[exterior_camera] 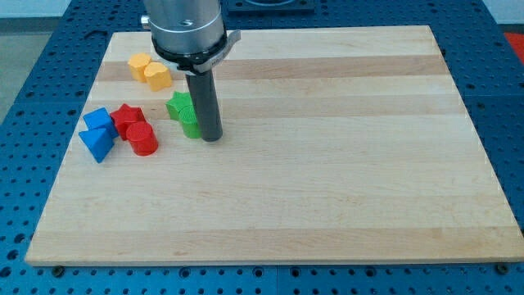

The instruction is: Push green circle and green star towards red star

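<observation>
Landmark: red star (127, 118). Red cylinder (142, 139) sits nearest, just below it. Rod tip (212, 138), a plain rod tool with no jaws, touches green circle (191, 125) on its right; green star (180, 106) adjoins. Push steadily left, keeping both greens centred, across the bench (327, 180).

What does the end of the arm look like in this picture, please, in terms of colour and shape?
A wide metallic grey cylinder with a dark band round its lower edge carries a straight, dark grey round rod, much narrower than the cylinder. My tip ends flat on the wooden board. No cables or markings show.
</observation>
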You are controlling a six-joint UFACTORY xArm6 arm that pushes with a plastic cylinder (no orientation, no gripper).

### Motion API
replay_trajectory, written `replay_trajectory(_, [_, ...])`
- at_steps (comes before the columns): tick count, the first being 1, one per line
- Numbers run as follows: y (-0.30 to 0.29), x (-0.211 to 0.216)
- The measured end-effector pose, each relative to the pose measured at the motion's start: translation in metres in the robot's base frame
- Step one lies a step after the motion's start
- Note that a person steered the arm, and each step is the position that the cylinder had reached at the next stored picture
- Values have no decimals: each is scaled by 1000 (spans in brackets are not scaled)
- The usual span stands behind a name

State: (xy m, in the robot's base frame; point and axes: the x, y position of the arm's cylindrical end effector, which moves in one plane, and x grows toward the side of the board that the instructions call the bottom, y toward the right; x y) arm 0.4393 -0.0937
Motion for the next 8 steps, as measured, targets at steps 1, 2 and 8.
replay_trajectory(1, [16, -5])
replay_trajectory(2, [44, -53])
replay_trajectory(8, [-75, -84])
